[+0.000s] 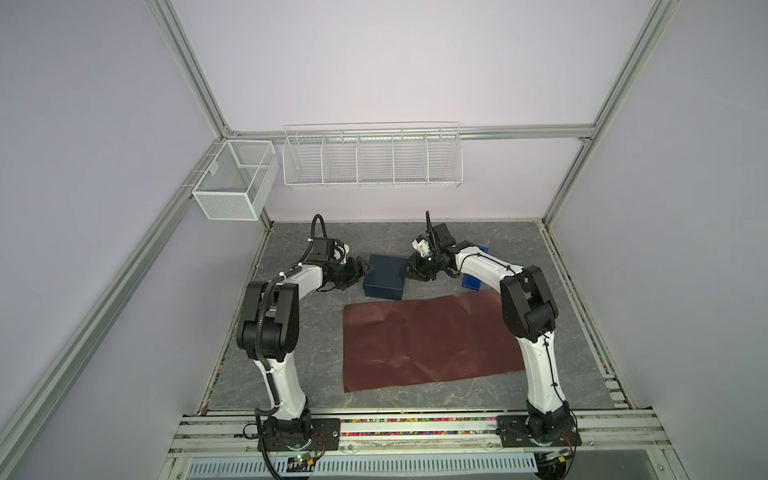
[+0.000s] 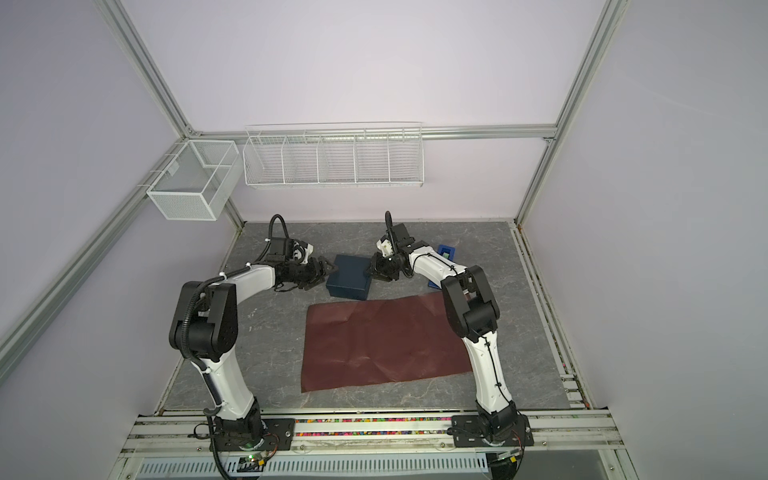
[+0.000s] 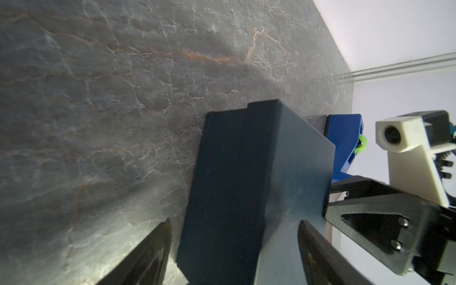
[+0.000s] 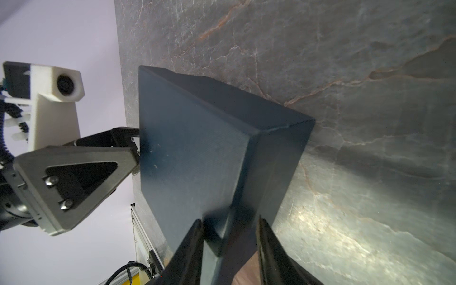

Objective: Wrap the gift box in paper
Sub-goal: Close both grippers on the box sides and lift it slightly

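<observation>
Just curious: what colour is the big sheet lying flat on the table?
Dark red-maroon; the paper shows best in a top view.

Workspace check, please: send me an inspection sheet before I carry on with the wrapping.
Surface: grey stone-patterned table, no spills seen.
Job's things: paper flat, creased; gift box on the table beyond its far edge.
Clutter: blue tape dispenser, partly behind the right arm.
Tools: left tool open, straddling the box's left edge; right tool astride its right corner, grip unclear.
Cables: black cable loop above each wrist.
Surroundings: wire rack and mesh basket on the walls.
</observation>
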You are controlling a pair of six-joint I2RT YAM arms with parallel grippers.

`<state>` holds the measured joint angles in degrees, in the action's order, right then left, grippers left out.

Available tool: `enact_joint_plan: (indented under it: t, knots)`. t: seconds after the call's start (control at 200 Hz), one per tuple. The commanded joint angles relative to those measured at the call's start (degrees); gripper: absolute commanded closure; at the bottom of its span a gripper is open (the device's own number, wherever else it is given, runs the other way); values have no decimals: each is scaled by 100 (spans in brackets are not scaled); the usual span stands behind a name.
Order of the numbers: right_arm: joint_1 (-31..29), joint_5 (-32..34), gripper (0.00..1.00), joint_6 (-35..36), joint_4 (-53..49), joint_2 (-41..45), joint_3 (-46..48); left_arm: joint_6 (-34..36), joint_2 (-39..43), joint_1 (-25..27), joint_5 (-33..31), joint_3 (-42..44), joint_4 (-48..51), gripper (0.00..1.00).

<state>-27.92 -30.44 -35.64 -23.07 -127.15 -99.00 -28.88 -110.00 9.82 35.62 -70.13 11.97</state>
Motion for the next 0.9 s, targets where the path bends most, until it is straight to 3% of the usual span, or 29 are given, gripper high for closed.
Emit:
enact_joint_plan:
  t: [0.0,0.42,0.895]
  knots:
    - [135,269,63,124,-265,112,350,273,-131,19,99,-311,191,14]
    - [401,5,72,-49,276,234,1041,58,-580,119,817,-510,-282,5]
    - [550,-94,75,-153,521,252,1322,-407,-952,291,1043,-399,-891,0]
